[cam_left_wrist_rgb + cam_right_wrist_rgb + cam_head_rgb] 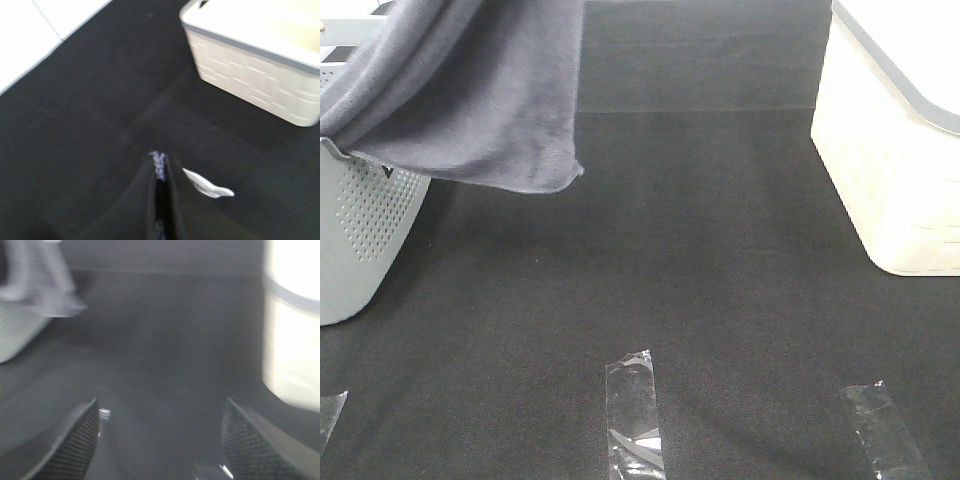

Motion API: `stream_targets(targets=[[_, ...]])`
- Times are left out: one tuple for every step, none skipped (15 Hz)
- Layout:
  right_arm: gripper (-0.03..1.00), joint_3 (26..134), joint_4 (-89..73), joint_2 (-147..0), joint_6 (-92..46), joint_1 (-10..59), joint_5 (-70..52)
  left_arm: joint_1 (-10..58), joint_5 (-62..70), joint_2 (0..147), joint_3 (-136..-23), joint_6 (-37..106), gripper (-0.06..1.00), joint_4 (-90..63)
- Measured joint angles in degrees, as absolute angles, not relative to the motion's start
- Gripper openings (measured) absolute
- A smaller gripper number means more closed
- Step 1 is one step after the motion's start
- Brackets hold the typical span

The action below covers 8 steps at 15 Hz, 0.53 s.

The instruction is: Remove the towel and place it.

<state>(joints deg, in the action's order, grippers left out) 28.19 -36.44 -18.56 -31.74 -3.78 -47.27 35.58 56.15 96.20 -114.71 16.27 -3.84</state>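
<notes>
Tape strips [633, 410]: clear pieces stuck along the bottom edge of the exterior view, on the black mat [700, 250].
Right gripper [160, 405]: jaws spread wide and holding nothing; its own view is blurred, with bare mat between the fingers.
Left gripper [160, 159]: jaws pinched together on a sliver of blue-grey fabric, with a white label [207, 188] sticking out beside them. It is out of sight in the exterior view.
Towel [470, 90]: upper left of the exterior view, coming down from the top edge and draped over the rim of the grey basket [360, 230]. Its hemmed lower edge hangs free above the mat.
Long axis: slanted, from the top edge down and left towards the grey basket's rim.
Cream basket [880, 170]: upper right of the exterior view, well apart from the towel across open mat.
Key relation: the towel is on the left arm's side and in that arm's grip, while the right gripper sees it far off in the upper left of its view.
Step in hand: probably lifting the towel out of the grey basket, since part of it is on the rim.
Next move needs: enough lift for the hanging edge to clear that rim, then travel right. Whether the goal is the mat or the cream basket I cannot tell.
</notes>
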Motion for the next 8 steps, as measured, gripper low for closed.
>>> stream_targets(targets=[[0.66, 27.73, -43.03, -22.52, -41.65, -3.78, -46.47, 35.58, 57.01, 96.20, -114.71, 16.33, 0.01, -6.47], [0.66, 27.67, -49.62, -27.39, -50.94, -3.78, -46.35, 35.58, 57.87, 96.20, -114.71, 16.33, 0.01, -8.77], [0.66, 27.56, -56.95, -32.09, -60.62, -3.78, -46.47, 35.58, 58.84, 96.20, -114.71, 16.39, 0.01, -10.31], [0.66, 27.56, -56.95, -32.09, -60.62, -3.78, -46.47, 35.58, 58.84, 96.20, -114.71, 16.39, 0.01, -10.31], [0.66, 27.56, -62.91, -37.13, -71.39, -3.78, -47.78, 35.58, 59.13, 96.20, -114.71, 16.56, 0.01, -11.46], [0.66, 27.56, -69.27, -42.91, -80.67, -3.78, -50.08, 35.58, 59.47, 96.20, -114.71, 16.79, 0.01, -12.26], [0.66, 27.56, -74.66, -48.07, -87.66, -3.78, -52.65, 35.58, 59.76, 96.20, -114.71, 17.42, 0.01, -13.29], [0.66, 27.56, -79.93, -53.74, -93.68, -3.78, -55.23, 35.64, 59.87, 96.20, -114.71, 18.74, 0.01, -15.76]])
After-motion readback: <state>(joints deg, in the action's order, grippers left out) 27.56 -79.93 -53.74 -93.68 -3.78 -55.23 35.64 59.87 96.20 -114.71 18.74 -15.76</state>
